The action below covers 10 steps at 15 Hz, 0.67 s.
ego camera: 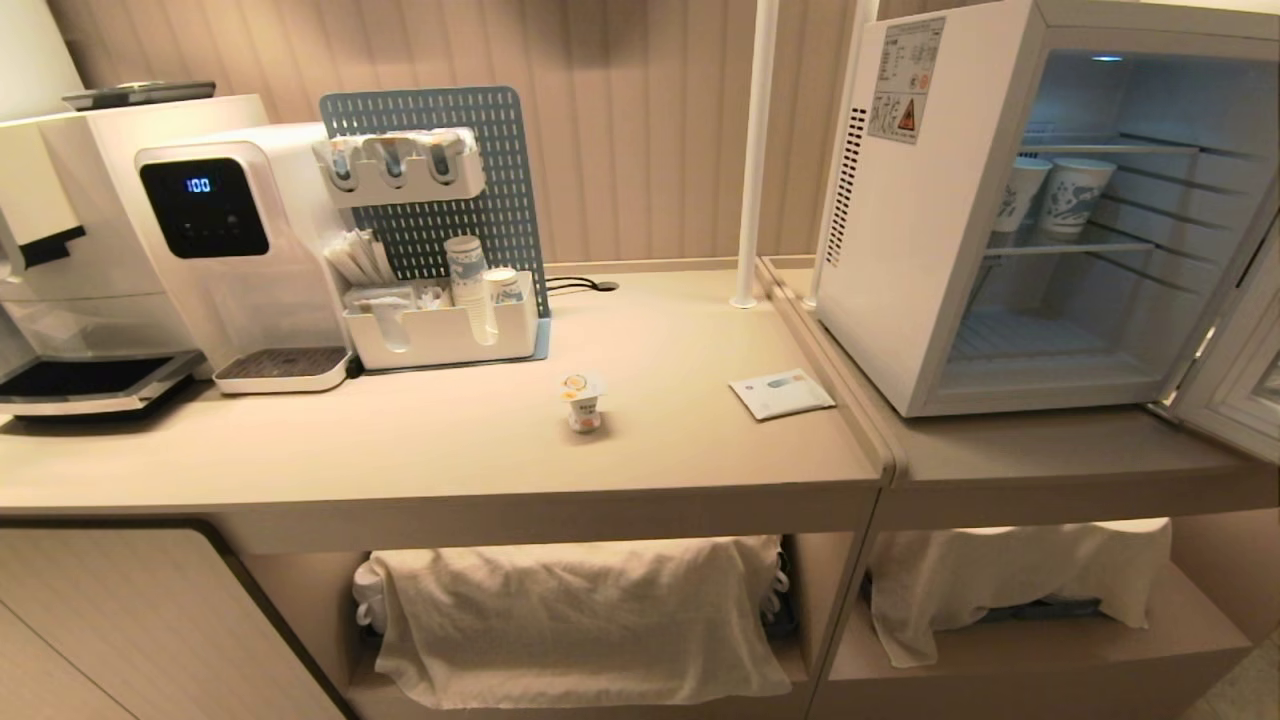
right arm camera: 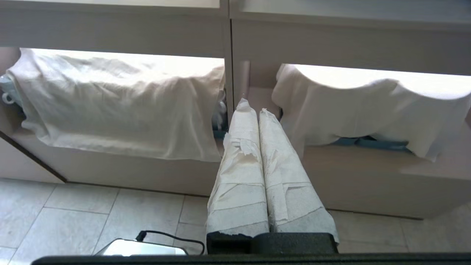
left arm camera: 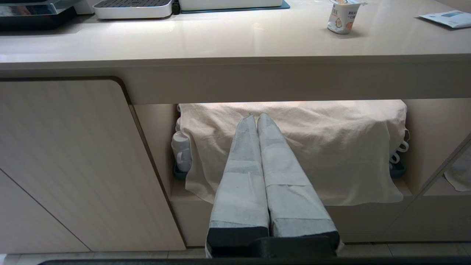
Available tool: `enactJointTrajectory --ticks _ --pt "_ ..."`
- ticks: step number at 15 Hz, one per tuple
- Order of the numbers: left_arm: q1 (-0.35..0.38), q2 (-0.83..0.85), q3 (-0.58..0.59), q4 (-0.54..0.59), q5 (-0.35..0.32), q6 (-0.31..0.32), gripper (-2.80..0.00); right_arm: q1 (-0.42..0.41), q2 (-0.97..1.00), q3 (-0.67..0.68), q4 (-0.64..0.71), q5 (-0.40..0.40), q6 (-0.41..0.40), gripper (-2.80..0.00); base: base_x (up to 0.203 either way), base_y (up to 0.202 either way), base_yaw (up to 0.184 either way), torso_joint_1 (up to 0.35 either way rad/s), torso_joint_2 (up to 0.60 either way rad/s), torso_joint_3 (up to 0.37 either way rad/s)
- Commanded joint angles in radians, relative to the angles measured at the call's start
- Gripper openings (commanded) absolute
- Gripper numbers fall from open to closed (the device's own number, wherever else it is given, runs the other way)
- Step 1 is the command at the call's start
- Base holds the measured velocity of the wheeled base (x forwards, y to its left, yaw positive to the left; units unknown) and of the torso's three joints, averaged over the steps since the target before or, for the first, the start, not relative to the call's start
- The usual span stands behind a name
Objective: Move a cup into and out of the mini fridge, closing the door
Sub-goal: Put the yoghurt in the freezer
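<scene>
The cup (ego camera: 583, 402) on the bench (ego camera: 450, 440) looks light and thin, easy to squash. I'd hold its sides gently, under the foil lid. Both my left fingers (left arm camera: 244, 147) and right fingers (right arm camera: 244, 132) are pressed together, holding nothing, down below the bench at 6 o'clock from the cup.

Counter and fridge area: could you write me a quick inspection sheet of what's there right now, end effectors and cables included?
Surface: beige counter, in two adjoining sections.
Job's things: cup upright on the counter, untouched; mini fridge on the right section, its door swung open; two paper cups on its shelf.
Clutter: water dispenser, pegboard organiser, flat packet.
End effectors: left end effector shut, empty, below counter height; right end effector shut, empty, facing the lower shelves.
Cables: black cable behind the organiser; another cable on the floor.
Surroundings: cloths draped over the lower shelves; tiled floor.
</scene>
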Motion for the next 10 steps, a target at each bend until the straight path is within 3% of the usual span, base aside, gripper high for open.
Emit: enactJointTrajectory --ticks 1,3,6,10 --pt "0.000 0.000 0.000 0.000 0.000 0.001 -2.80 -0.004 0.004 0.009 0.000 0.000 0.005 -2.80 0.000 0.000 0.000 0.000 0.00 0.000" --pt "0.000 0.000 0.000 0.000 0.000 0.002 -2.80 -0.009 0.005 0.010 0.004 -0.004 0.044 -2.80 0.000 0.000 0.000 0.000 0.00 0.000" --pt "0.000 0.000 0.000 0.000 0.000 0.002 -2.80 -0.136 -0.081 0.003 0.068 0.014 -0.015 -2.80 0.000 0.000 0.000 0.000 0.00 0.000" --pt "0.000 0.000 0.000 -0.002 0.000 0.000 -2.80 -0.135 -0.291 0.005 0.073 0.025 -0.033 -2.80 0.000 0.000 0.000 0.000 0.00 0.000"
